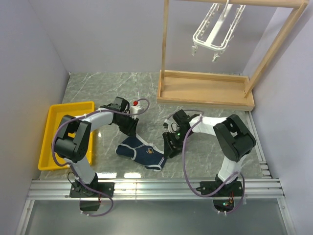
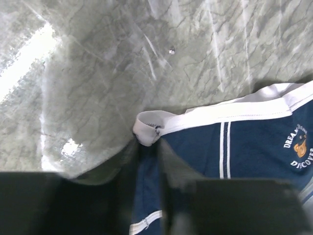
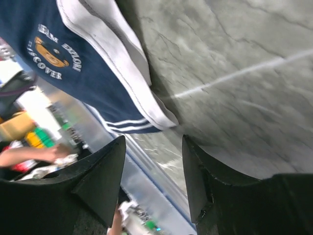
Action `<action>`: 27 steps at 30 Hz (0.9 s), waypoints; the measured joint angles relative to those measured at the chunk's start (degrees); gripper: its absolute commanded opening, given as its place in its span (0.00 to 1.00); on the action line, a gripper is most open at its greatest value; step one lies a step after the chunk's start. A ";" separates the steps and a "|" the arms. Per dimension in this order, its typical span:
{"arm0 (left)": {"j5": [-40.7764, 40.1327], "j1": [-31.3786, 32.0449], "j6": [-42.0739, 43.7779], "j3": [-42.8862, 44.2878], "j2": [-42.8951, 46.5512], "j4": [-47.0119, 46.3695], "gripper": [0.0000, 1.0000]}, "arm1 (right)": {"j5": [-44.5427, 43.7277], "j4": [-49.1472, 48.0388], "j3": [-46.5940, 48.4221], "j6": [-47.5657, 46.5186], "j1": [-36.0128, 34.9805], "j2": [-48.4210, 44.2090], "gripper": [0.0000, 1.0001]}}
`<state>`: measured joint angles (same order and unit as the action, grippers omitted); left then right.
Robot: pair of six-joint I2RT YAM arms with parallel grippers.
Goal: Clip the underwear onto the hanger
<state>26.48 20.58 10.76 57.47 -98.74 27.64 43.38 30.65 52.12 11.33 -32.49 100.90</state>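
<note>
My left tool [image 2: 146,149] pinches a corner of the underwear [image 1: 142,152], which lies flat by the worktop's [image 1: 122,88] near edge. My right tool [image 3: 152,147] is spread wide beside its other end, holding nothing.

Left arm [image 1: 93,120]: was seen bent at the elbow, reached inward and low. Left gripper [image 2: 148,147]: was found pinched narrowly on a corner of the underwear [image 2: 234,142]. Right arm [image 1: 215,125]: was seen folded, angled inward. Right gripper [image 3: 152,142]: fingers were held apart, nothing between.
</note>
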 measured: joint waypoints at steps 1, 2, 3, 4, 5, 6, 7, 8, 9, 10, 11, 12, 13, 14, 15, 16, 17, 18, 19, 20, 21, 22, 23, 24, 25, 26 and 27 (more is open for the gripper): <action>-0.02 0.13 -0.15 0.00 0.00 -0.11 0.13 | 1.09 -0.11 0.22 0.39 0.00 0.74 0.57; -0.02 0.24 -0.39 0.00 -0.02 -0.20 0.06 | 1.84 -0.42 0.37 0.74 0.00 1.25 0.56; -0.02 0.26 -0.55 0.00 0.00 -0.24 0.00 | 2.40 -0.85 0.39 0.96 0.00 1.53 0.54; -0.04 0.28 -0.66 0.00 -0.02 -0.26 0.00 | 2.89 -1.33 0.37 1.20 0.00 1.88 0.51; -0.09 0.31 -0.66 0.00 -0.02 -0.26 0.00 | 3.30 -1.86 0.42 1.49 0.00 2.40 0.48; -0.11 0.31 -0.63 0.00 -0.02 -0.24 0.00 | 3.69 -2.08 0.55 1.66 0.00 2.86 0.37; -0.11 0.31 -0.66 0.00 0.00 -0.26 0.00 | 3.89 -2.29 0.83 1.55 0.00 3.48 0.31; -0.11 0.31 -0.76 0.00 0.02 -0.24 0.00 | 3.72 -2.80 0.98 1.86 0.00 3.91 0.24; -0.11 0.28 -0.81 0.00 0.11 -0.17 0.00 | 3.45 -3.15 1.22 1.84 0.02 4.37 0.09; -0.04 0.28 -0.90 0.00 0.26 -0.13 0.00 | 3.04 -3.54 1.27 1.81 0.09 4.57 0.03; 0.09 0.28 -1.01 0.02 0.74 0.07 0.00 | 2.51 -3.69 1.36 1.77 0.37 4.55 0.00; 0.24 0.28 -1.05 0.04 1.44 0.35 0.00 | 2.01 -3.72 1.55 1.64 0.76 4.33 0.00; 0.46 0.28 -1.14 0.09 2.34 0.59 0.00 | 1.55 -3.69 1.77 1.60 1.42 3.87 0.00; 0.79 0.24 -1.27 0.09 3.56 0.72 0.00 | 0.92 -3.65 1.97 1.60 2.38 3.08 0.00; 0.96 0.24 -1.46 0.15 5.03 0.83 0.00 | 0.24 -3.52 2.16 1.51 3.82 1.73 0.00; 1.16 0.24 -1.62 0.33 6.51 0.94 0.00 | -0.52 -3.41 2.34 1.29 5.86 -0.50 0.00; 1.40 0.24 -1.75 0.74 8.28 0.92 0.00 | -1.14 -3.02 2.58 0.92 7.69 -2.69 0.00; 1.73 0.24 -1.97 1.38 9.94 0.94 0.00 | -1.95 -2.21 3.08 0.44 9.55 -5.18 0.00; 2.12 0.24 -2.16 2.08 11.41 0.85 0.00 | -3.04 -1.57 3.85 -0.48 11.82 -8.50 0.00; 2.54 0.24 -2.47 2.71 12.61 0.72 0.00 | -3.93 -1.11 4.42 -1.22 13.31 -10.88 0.00; 3.43 0.24 -2.78 3.37 14.01 0.50 0.00 | -5.20 -0.35 5.33 -2.34 14.91 -14.25 0.00; 4.20 0.24 -2.99 3.80 15.08 0.28 0.00 | -6.43 0.24 6.03 -3.45 15.65 -17.33 0.00; 5.16 0.24 -3.19 4.09 16.17 0.00 0.00 | -7.39 0.72 6.29 -4.48 15.82 -20.22 0.00; 6.34 0.26 -3.54 4.17 17.44 -0.48 0.00 | -8.26 1.31 6.32 -5.33 15.78 -22.53 0.00; 7.17 0.42 -3.93 4.20 18.36 -0.59 0.00 | -9.81 2.40 6.32 -6.62 15.58 -25.57 0.00; 8.17 0.63 -4.28 4.15 19.56 -0.68 0.00 | -11.04 3.39 6.25 -7.63 15.45 -27.63 0.00; 8.92 0.87 -4.46 4.02 20.61 -0.98 0.00 | -12.76 4.31 5.97 -8.96 15.37 -30.18 0.00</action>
<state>35.40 21.45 6.31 61.49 -78.13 26.65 30.61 34.96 58.08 2.37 -17.12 70.72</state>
